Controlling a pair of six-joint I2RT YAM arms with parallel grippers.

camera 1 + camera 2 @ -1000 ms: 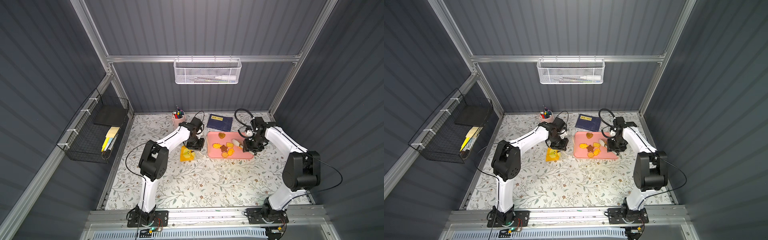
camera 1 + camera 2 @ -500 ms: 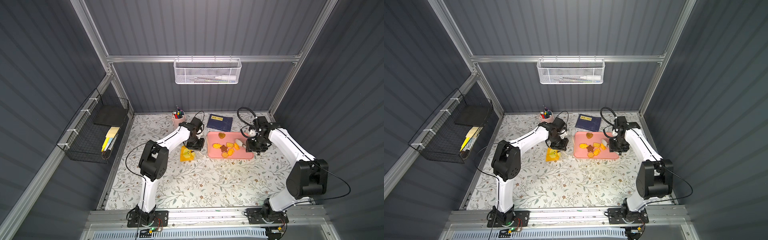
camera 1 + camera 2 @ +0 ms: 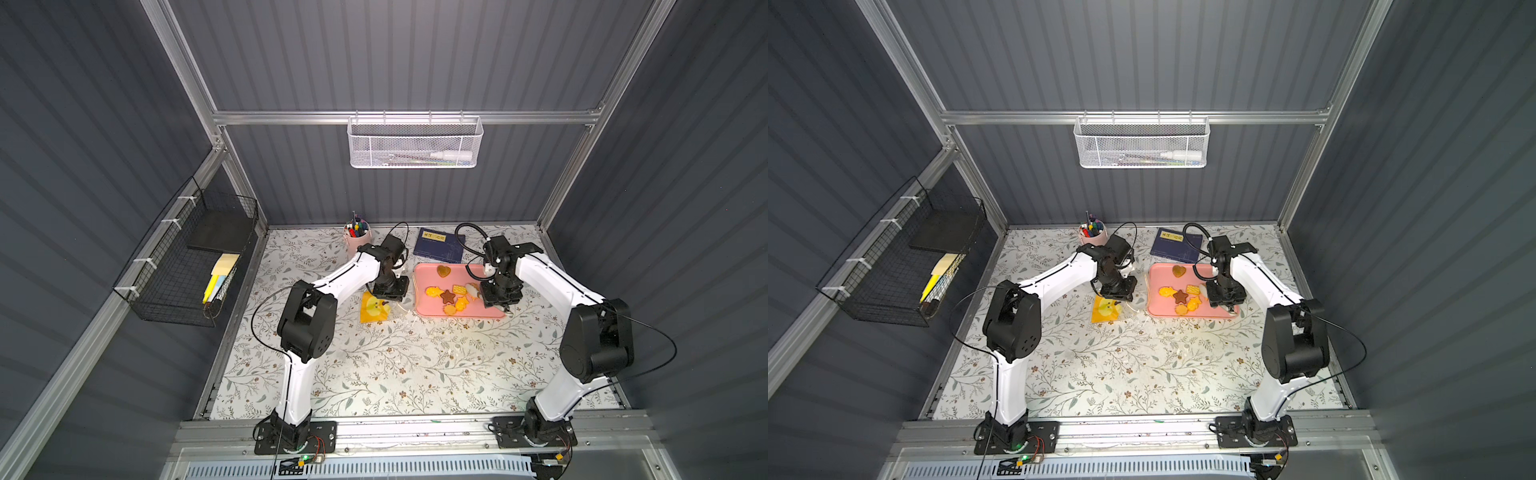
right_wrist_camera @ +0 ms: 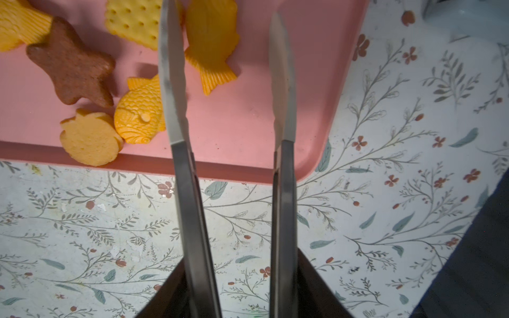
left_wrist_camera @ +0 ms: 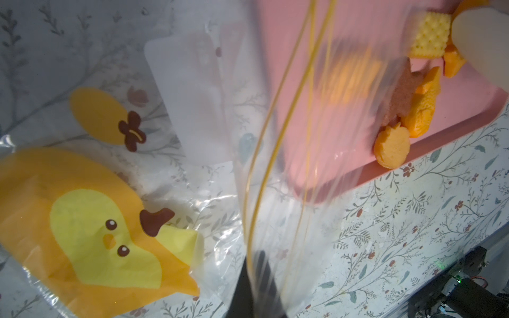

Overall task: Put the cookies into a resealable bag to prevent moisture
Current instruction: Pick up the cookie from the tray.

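Bag mouth pinched up at the left of the pink tray; all cookies lie on the tray.

On the flowered tabletop [image 3: 415, 365], a pen cup [image 3: 357, 239] and a blue book [image 3: 438, 245] sit behind the arms, well clear. The cookies [image 3: 451, 296] cluster in the tray's [image 3: 467, 272] lower half, with one heart cookie [image 3: 443, 271] apart near its upper edge. The bag [image 3: 376, 309] lies just left of the tray, its long axis running left to right in both top views, printed end to the left and mouth toward the tray. The left pincer [image 3: 389, 292] is clamped on the raised mouth edge, and in the left wrist view the lifted film veils part of the tray. The right pincer [image 4: 224, 55] stands half open and empty over the tray's lower right corner, one finger [image 4: 172, 82] across a fish-shaped cookie [image 4: 137, 121].
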